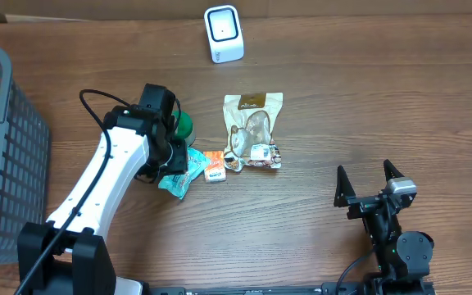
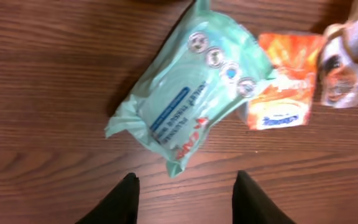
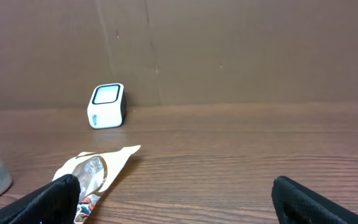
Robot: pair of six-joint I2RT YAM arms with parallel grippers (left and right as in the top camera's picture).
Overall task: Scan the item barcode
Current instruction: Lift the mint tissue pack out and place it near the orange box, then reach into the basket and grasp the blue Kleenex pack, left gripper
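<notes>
A teal wipes pack lies flat on the wooden table, its lower corner just beyond my left gripper. That gripper's black fingers stand apart with nothing between them. From overhead the pack pokes out from under the left wrist. An orange packet touches the pack's right side. The white barcode scanner stands at the table's back edge, also in the right wrist view. My right gripper rests open at the front right, empty.
A clear snack pouch lies right of the orange packet. A green-lidded container sits beside the left wrist. A grey mesh basket fills the left edge. A cardboard wall backs the table.
</notes>
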